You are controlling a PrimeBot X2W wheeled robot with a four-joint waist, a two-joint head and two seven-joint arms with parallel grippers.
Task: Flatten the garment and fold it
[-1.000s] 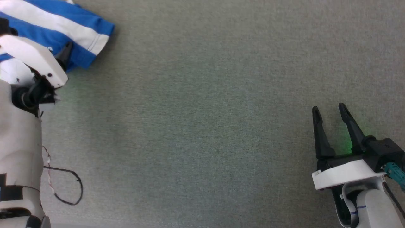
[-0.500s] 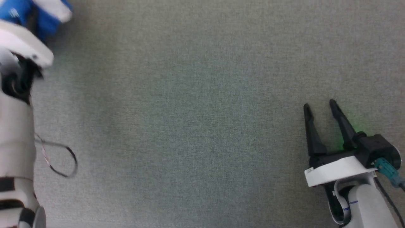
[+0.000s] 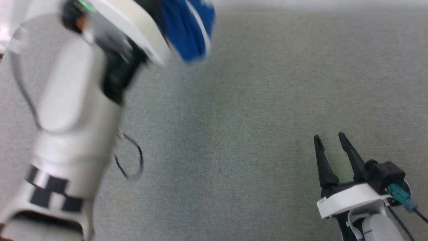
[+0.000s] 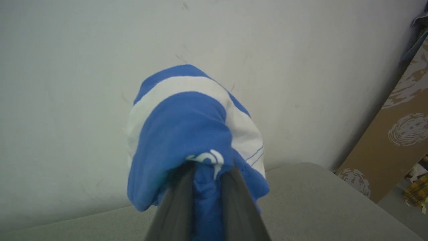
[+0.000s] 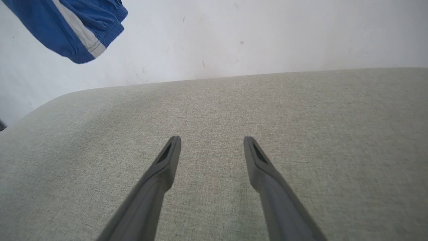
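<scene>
Between the two long dark fingers of my left gripper (image 4: 209,167) a fold of cloth is pinched: the jaws stand nearly together, clamped on the bright blue thin-fabric shorts with a broad white stripe (image 4: 180,127). From this grip the shorts hang in the air as a crumpled bundle, apart from the surface below, and a small white logo sits just at the fingertips. On the head view the pale forearm (image 3: 77,117) of this arm is high at the upper left and blurred, with a thin black cable loop (image 3: 133,167) beside it. Under all this lies the grey-green woven cloth surface (image 3: 250,117), and behind it a pale wall (image 5: 267,33). My right gripper (image 3: 328,137) hovers low at the lower right, well apart from the shorts, its fingers spread wide with nothing between them. I judge that the step in hand is carrying the shorts over the surface, so the flattening is not yet begun. The next move, I think, calls for lowering the bundle near the middle and for the right gripper to take a second edge, so both can pull the cloth flat. Which edge is free I cannot tell, because the bundle hides it.
</scene>
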